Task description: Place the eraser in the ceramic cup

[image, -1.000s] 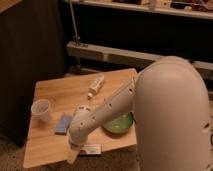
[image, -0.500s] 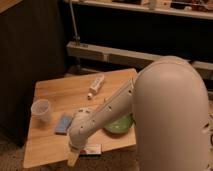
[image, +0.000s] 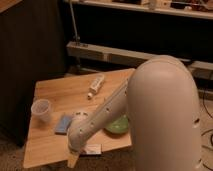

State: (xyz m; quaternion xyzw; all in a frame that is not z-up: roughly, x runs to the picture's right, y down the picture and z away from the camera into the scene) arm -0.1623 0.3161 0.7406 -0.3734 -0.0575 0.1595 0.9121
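Gripper (image: pixel 74 159) low at the front edge of the table (image: pixel 45 150), just beside the eraser (image: pixel 93 149); can't tell how open it is or whether it grips anything. Step looks like reach-to-grasp, eraser not yet lifted. Eraser: lying flat, pale face, dark edge. Next: clamp it, lift, carry to ceramic cup (image: pixel 41 109), upright farther back, past blue pad (image: pixel 63 123)

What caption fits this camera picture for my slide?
End effector at the front edge of the wooden table, beside the flat pale-faced eraser; small pale ceramic cup stands apart.
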